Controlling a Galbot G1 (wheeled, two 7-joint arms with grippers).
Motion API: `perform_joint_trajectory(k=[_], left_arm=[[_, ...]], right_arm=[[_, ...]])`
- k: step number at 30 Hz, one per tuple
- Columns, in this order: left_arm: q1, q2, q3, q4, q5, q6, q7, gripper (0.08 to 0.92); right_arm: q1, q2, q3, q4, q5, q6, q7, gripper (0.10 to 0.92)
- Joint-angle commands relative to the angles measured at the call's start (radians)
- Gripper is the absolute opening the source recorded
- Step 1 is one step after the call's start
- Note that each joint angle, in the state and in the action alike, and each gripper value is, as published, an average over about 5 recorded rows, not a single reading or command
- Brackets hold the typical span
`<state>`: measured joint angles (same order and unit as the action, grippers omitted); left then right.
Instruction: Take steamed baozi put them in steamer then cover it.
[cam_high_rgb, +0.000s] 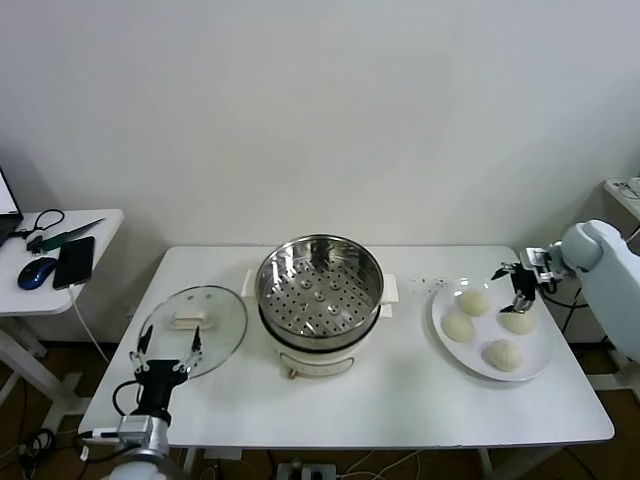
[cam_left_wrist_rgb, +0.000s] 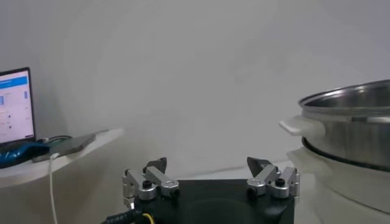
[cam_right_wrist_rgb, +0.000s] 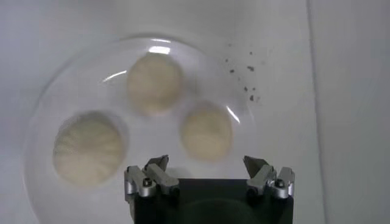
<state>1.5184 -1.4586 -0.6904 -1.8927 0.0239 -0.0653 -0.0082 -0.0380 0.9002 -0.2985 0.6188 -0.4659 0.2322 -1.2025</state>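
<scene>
The right hand (cam_high_rgb: 518, 283) hovers above the white plate (cam_high_rgb: 540, 365) at the right end of the tabletop (cam_high_rgb: 400, 400), its fingers spread wide and gripping nothing. Four steamed baozi (cam_high_rgb: 473, 301) sit on that plate, well apart from the steamer; one of them lies right below the fingertips in the head view. From the right wrist view, three of the buns (cam_right_wrist_rgb: 207, 133) show on the plate (cam_right_wrist_rgb: 42, 122), one close in front of the released hand (cam_right_wrist_rgb: 208, 165), and a scatter of dark specks (cam_right_wrist_rgb: 244, 76) lies on the tabletop beside the rim.

Over to the middle: the steamer (cam_high_rgb: 320, 285) stands open, its perforated steel basket bare inside, on the cream pot base.

The cover (cam_high_rgb: 193, 330) lies flat on the tabletop just left of the steamer, handle up. The left hand (cam_high_rgb: 165, 350) waits high at the near edge, at the cover's near rim, fingers also spread and empty. Its wrist view looks across at the steamer's side (cam_left_wrist_rgb: 350, 131) past the open fingers (cam_left_wrist_rgb: 208, 165).

A side table on the left carries a phone (cam_high_rgb: 75, 261) and a mouse (cam_high_rgb: 37, 272).
</scene>
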Motion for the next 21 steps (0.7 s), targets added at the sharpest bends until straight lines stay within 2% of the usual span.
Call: perform_joint_trajectory(k=[1,12,21], left_arm=[[0.001,0.001,-0.003,0.014,0.001,0.000,0.000,0.823],[0.002,0.004,-0.006,0.038,0.002,-0.005,-0.001,0.823],[-0.001,0.001,-0.003,0.038,0.007,-0.004,0.000,0.823]], right_arm=[[0.105,0.185,-0.006,-0.239,-0.219,0.053,-0.022,0.823],[0.060,0.266,0.138,-0.315,-0.366,0.075,0.068,0.823],[0.056,0.269,0.182,-0.330,-0.453,0.088,0.099,0.823]])
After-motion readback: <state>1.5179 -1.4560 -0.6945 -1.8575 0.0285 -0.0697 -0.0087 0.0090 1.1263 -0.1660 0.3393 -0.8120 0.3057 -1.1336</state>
